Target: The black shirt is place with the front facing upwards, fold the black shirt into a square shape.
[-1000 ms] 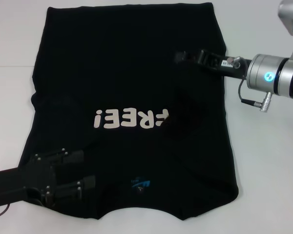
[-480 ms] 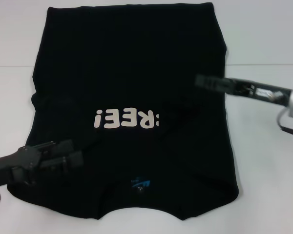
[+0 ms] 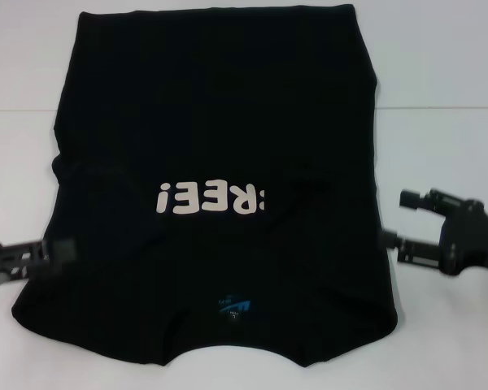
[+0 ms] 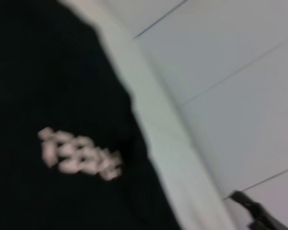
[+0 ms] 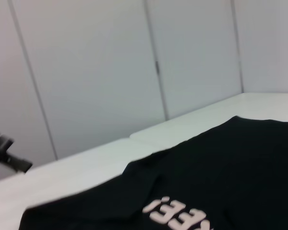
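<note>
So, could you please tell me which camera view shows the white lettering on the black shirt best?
The head view: the white lettering is clear on the black shirt, though its F is mostly covered by cloth. The left wrist view shows it blurred; the right wrist view cuts it off at the frame's edge.

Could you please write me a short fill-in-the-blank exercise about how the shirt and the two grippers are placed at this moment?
1. The white lettering on the black shirt reads ____.
2. The small neck label on the shirt is ____ in colour.
3. The right gripper is at the shirt's right edge, and its fingers are ____.
4. The shirt lies spread on a ____ table, with the left gripper at its left edge.

Missing words: FREE!; blue; open; white
</note>
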Robot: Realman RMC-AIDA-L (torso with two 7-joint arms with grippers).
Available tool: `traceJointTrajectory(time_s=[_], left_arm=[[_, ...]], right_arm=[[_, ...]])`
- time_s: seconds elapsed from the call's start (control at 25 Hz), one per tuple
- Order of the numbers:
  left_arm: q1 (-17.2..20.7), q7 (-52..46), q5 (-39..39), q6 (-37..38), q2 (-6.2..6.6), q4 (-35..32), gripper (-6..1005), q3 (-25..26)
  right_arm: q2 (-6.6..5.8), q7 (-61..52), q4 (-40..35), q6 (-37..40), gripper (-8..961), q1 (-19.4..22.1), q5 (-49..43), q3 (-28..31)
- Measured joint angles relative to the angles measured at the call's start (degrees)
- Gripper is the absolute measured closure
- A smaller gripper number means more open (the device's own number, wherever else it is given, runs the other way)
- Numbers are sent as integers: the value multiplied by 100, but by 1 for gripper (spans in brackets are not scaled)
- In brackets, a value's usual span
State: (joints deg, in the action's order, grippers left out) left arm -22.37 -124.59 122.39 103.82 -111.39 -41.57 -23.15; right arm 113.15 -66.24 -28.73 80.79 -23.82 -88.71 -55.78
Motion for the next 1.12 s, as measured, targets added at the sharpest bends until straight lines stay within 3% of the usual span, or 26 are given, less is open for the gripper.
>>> traceJointTrajectory(time_s=[0.12,0.32,0.52,0.8,1.12], left_arm=[[-109,-1026,1112,31,36,-767,263,-36],[-288,-1794,1916,62,11,-1474,263,-283],[-642,-2487,2861,0,-186,-2355,263,-530],[-929,-2856,3290,-342,-81,-1506,263,-223],[-960,-2855,3355,-845,-88,-1134,263,-218]], right_arm=[[103,337,0,31,89,79,-283,6],[232,706,49,-58,87,109,-486,11],[255,734,56,-128,87,114,-504,23],[260,726,65,-85,88,205,-507,24],[237,714,50,-14,87,243,-507,24]])
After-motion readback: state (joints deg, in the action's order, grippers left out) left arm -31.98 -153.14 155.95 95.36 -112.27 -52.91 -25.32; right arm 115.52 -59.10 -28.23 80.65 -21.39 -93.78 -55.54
